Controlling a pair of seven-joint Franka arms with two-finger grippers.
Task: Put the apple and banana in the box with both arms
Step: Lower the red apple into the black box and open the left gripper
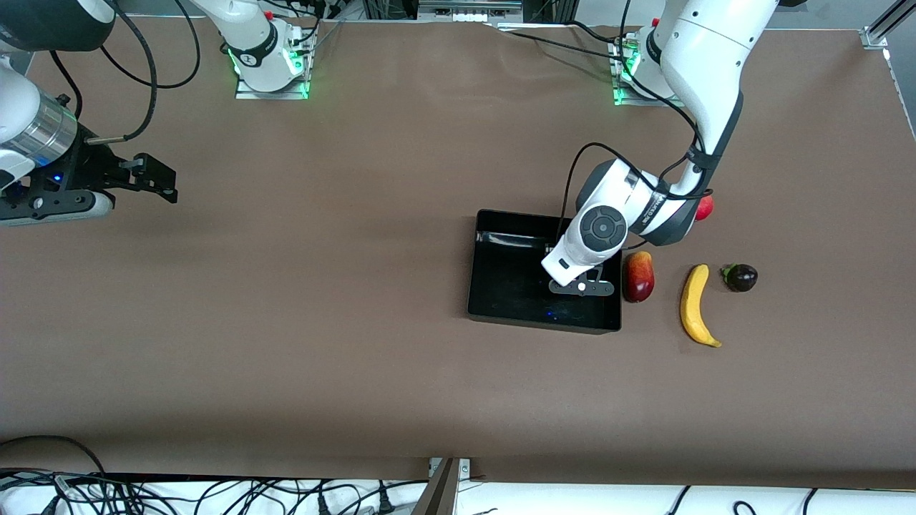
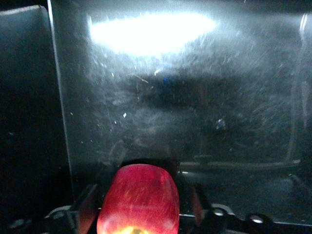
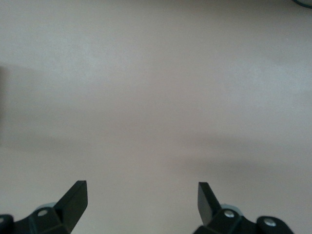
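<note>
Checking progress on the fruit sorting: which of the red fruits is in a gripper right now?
None; the left gripper has let go of the apple in the box. The elongated red-yellow fruit lies on the table beside the box.

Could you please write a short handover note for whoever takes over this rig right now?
Left gripper: opened to release the apple, over the box.
Right gripper: open, waiting over bare table at the right arm's end.
Banana: on the table toward the left arm's end, beside the mango.
Done: apple picked and put in the box.
Left: put the banana in.
</note>
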